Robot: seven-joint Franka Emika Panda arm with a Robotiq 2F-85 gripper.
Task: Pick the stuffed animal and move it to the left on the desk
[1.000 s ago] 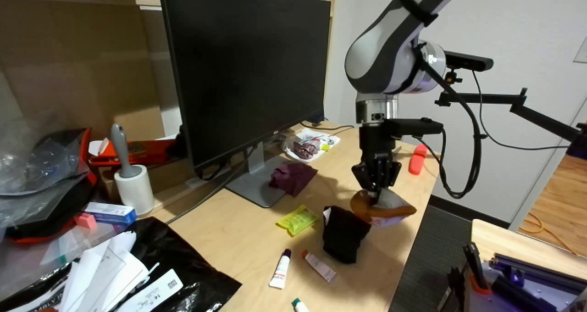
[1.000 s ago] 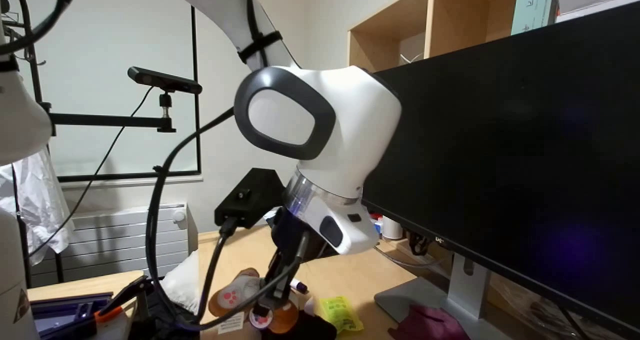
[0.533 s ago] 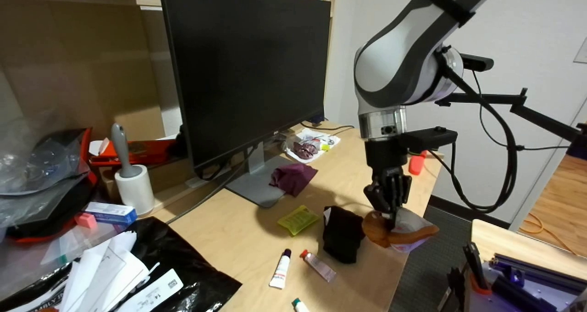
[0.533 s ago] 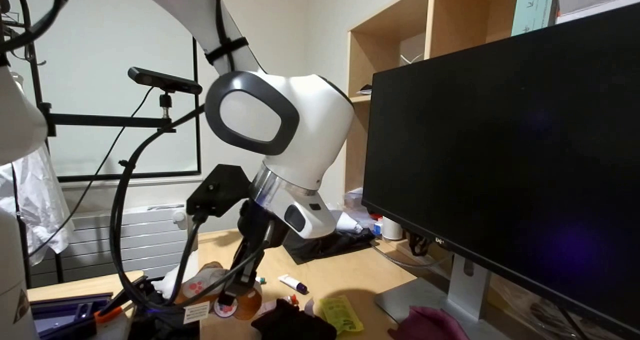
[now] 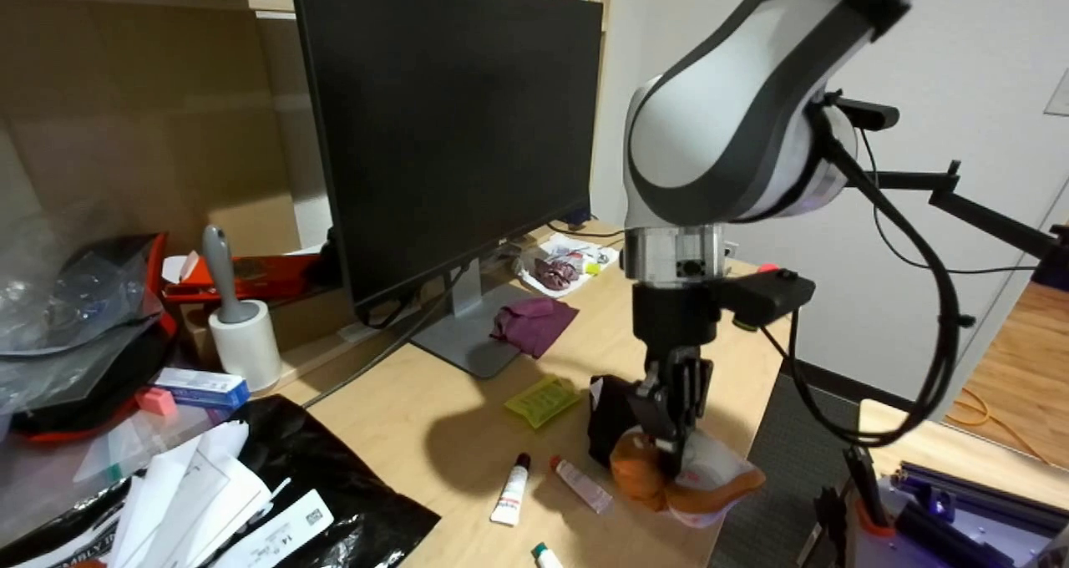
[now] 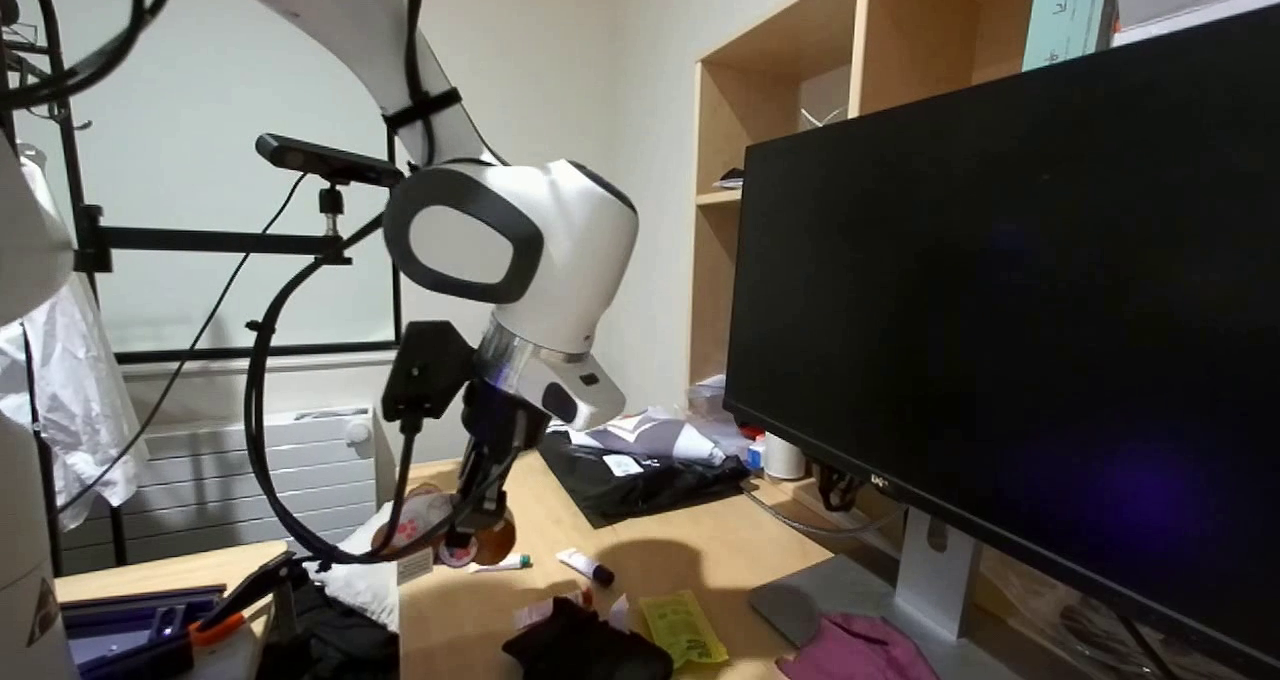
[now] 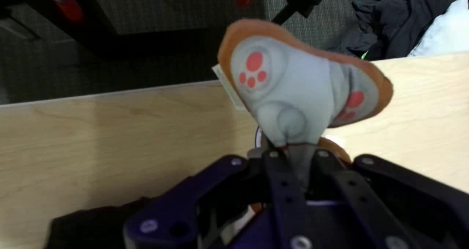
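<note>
I've the tool (image 7: 297, 155) clamped on the stuffed animal (image 7: 296, 86), approx. mid-body; it's held nr the edge of the worktop (image 7: 165, 124), paws (image 7: 253, 71) overlapping that edge in wrist view. Can't tell if any part touches down. Dark cloth (image 5: 610, 422) & pink tube (image 5: 582, 484) lie near. Step in hand, I'd guess: carry left. I'd go slow w/ height enough to clear the tube, bring it inboard so paws don't land off-edge, lower vert. till it rests, then ease grip & lift straight.
</note>
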